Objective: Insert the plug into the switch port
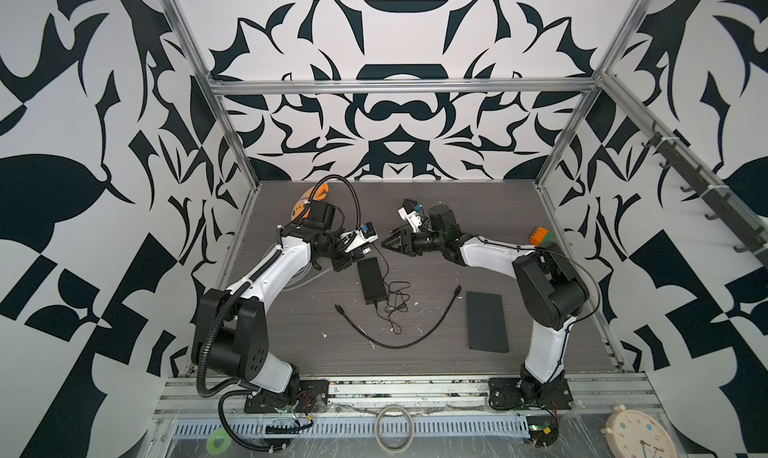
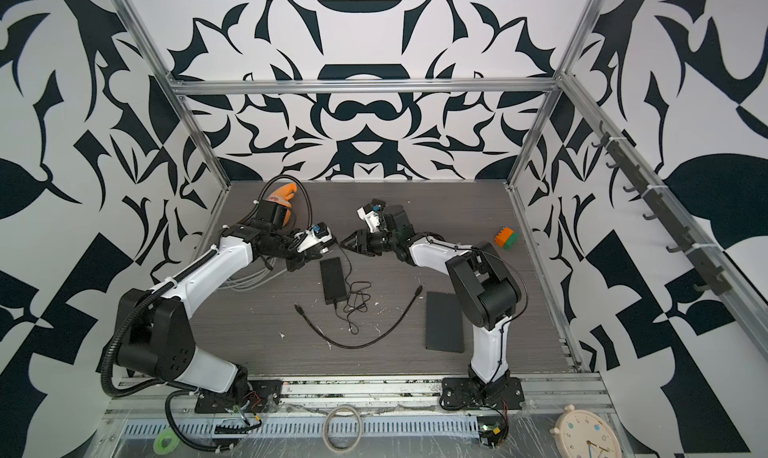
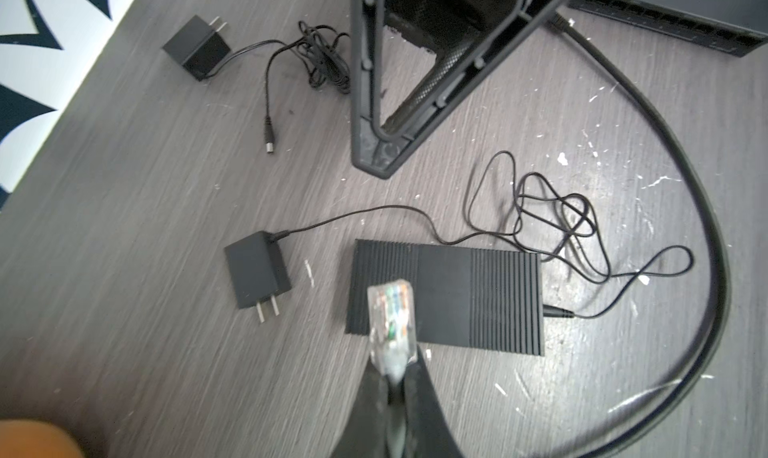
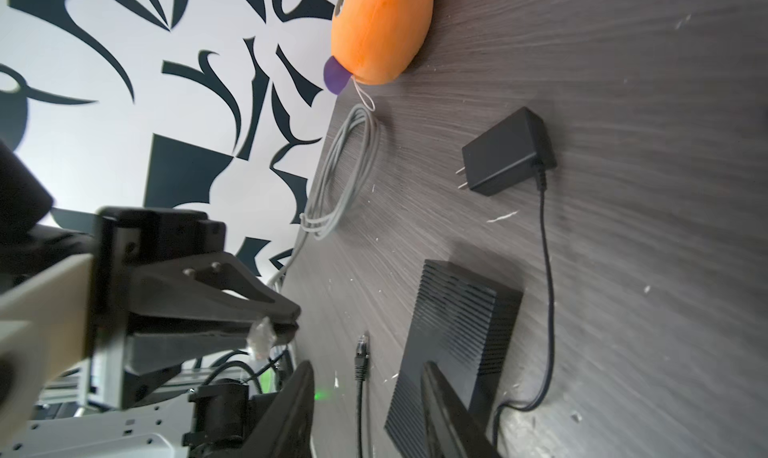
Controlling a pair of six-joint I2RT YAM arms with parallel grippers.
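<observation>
"Left wrist view first: what is that arm holding?"

"The left gripper (image 3: 392,368) is pinched tight on a clear plug (image 3: 390,323), and coloured wires show inside it. The plug hangs in the air, off the table (image 3: 124,227). In this view it sits in front of the edge of a ribbed black box (image 3: 446,298). It is not yet in any port."

"And around it, starting from the left?"

"An orange toy (image 1: 316,194) lies in the back left corner. A coil of grey cable (image 4: 313,225) lies by the left wall. A power adapter (image 3: 257,269) lies just beside the ribbed box. Its thin black lead (image 3: 577,223) is tangled on the far side of the box and plugged into the box's end. A thicker black cable (image 3: 721,260) curves across the middle of the table."

"What about the right side?"

"The right gripper (image 4: 368,366) hovers facing the left one. Its jaws stand moderately apart and grip nothing. Further right, a flat black switch (image 1: 486,323) lies on the table, well apart from the plug. The left wrist view shows a row of ports along its edge. An orange and green block (image 1: 540,238) sits near the right wall."
</observation>
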